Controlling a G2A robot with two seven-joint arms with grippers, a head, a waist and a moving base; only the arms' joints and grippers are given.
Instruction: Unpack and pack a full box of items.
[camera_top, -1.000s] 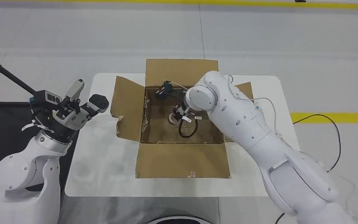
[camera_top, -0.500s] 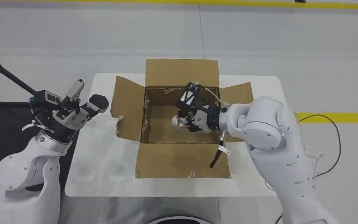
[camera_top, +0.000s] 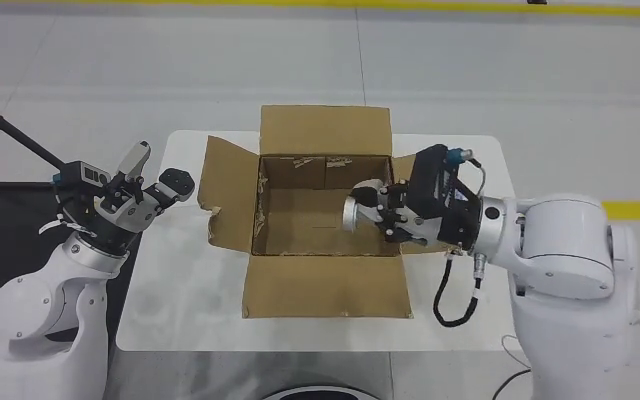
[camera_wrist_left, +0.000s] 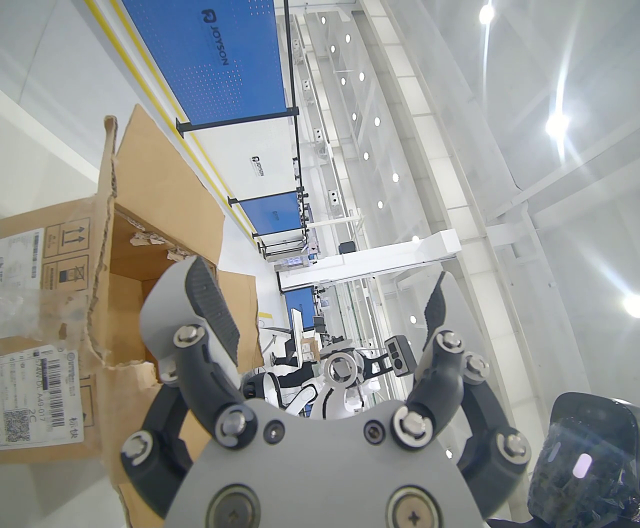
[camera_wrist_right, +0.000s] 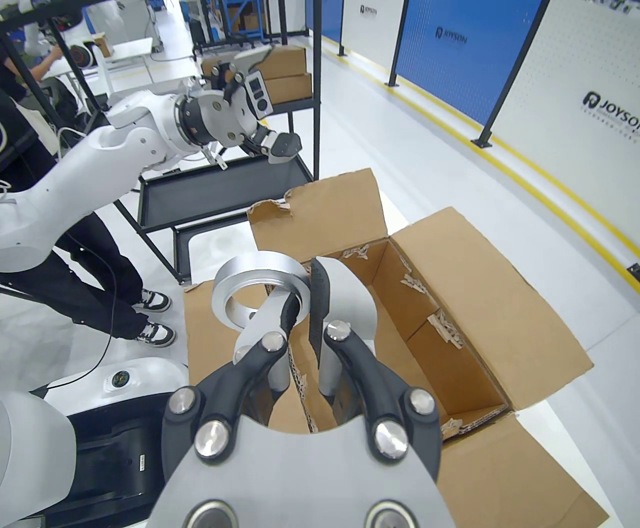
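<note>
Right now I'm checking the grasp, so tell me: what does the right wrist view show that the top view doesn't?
Right wrist view: the right gripper has its jaws pinching the metal ring by its wall, one finger seemingly inside the hole and one outside. Top view: the white table under the box, all four flaps spread, with the ring held above the box's inside. Both: the ring, the open box, and the left gripper, open, off to the box's side.

A pale grey floor (camera_top: 500, 60) is stretching behind the white desk (camera_top: 170, 300), yellow lines (camera_top: 628, 209) are crossing it, and ceiling lamps (camera_wrist_left: 555, 125) are glaring above blue panels (camera_wrist_left: 210, 55).
</note>
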